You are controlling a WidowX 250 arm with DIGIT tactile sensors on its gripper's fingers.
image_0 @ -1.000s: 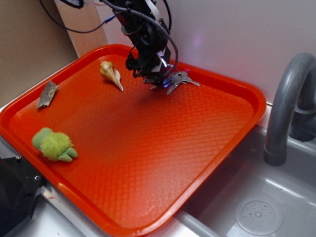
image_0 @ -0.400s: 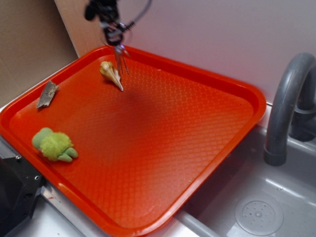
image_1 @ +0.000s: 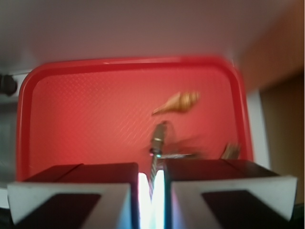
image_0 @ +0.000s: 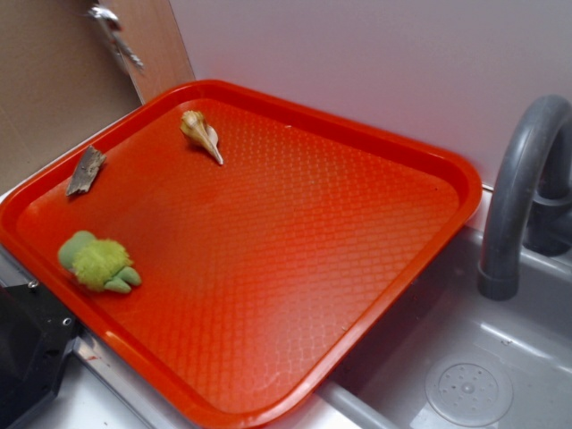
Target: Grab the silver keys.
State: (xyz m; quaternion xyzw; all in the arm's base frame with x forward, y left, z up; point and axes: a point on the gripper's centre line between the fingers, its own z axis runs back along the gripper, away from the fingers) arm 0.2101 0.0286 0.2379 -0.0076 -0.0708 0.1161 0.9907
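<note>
A red plastic tray (image_0: 375,268) with a textured floor holds a beige pointed seashell (image_0: 202,134) near its far edge, a grey-brown flat bark-like piece (image_0: 86,171) by the left rim, and a fuzzy green plush toy (image_0: 96,263) nearer the front. A grey curved faucet (image_0: 523,188) rises beside a grey sink (image_0: 465,375).

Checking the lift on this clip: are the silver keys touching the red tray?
Apart. In the exterior view the silver keys hang blurred at top left, above and beyond the red tray; in the wrist view they dangle from the shut gripper.
</note>
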